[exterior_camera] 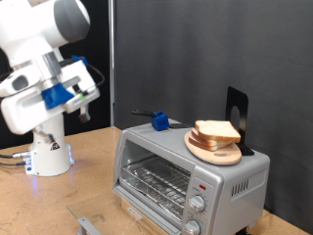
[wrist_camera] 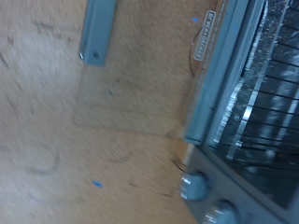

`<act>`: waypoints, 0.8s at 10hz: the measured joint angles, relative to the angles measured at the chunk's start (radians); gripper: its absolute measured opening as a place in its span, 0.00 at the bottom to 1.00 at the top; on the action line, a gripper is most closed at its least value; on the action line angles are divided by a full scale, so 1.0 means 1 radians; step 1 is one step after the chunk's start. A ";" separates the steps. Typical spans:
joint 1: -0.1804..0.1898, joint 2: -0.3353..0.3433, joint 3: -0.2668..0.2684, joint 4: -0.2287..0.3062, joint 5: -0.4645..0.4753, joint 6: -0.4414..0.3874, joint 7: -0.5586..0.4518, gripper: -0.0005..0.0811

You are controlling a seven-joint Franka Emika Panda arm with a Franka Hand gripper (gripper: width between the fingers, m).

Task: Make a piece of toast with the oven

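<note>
The slices of bread sit on the round plate (exterior_camera: pixel 212 150) atop the oven (exterior_camera: pixel 186 176), door open; a clumsy grab could knock the stack off. The gripper is visible, and it's open.

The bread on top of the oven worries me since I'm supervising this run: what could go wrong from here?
1. The bread sits on a wooden plate near the edge of the oven roof; a nudge could tip both off.
2. The black stand and blue tool beside the plate could be knocked during a reach.
3. The pincer is well clear of the bread for now.
</note>
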 joint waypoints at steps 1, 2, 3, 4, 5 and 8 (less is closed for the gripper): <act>0.016 -0.031 0.010 -0.010 0.002 0.037 -0.086 1.00; 0.030 -0.065 0.028 -0.030 -0.004 0.098 -0.160 1.00; 0.043 -0.099 0.047 -0.048 -0.024 0.140 -0.233 1.00; 0.046 -0.130 0.070 -0.059 -0.080 0.153 -0.253 1.00; 0.039 -0.159 0.091 -0.078 -0.130 0.160 -0.255 1.00; 0.069 -0.160 0.081 -0.064 -0.002 0.104 -0.293 1.00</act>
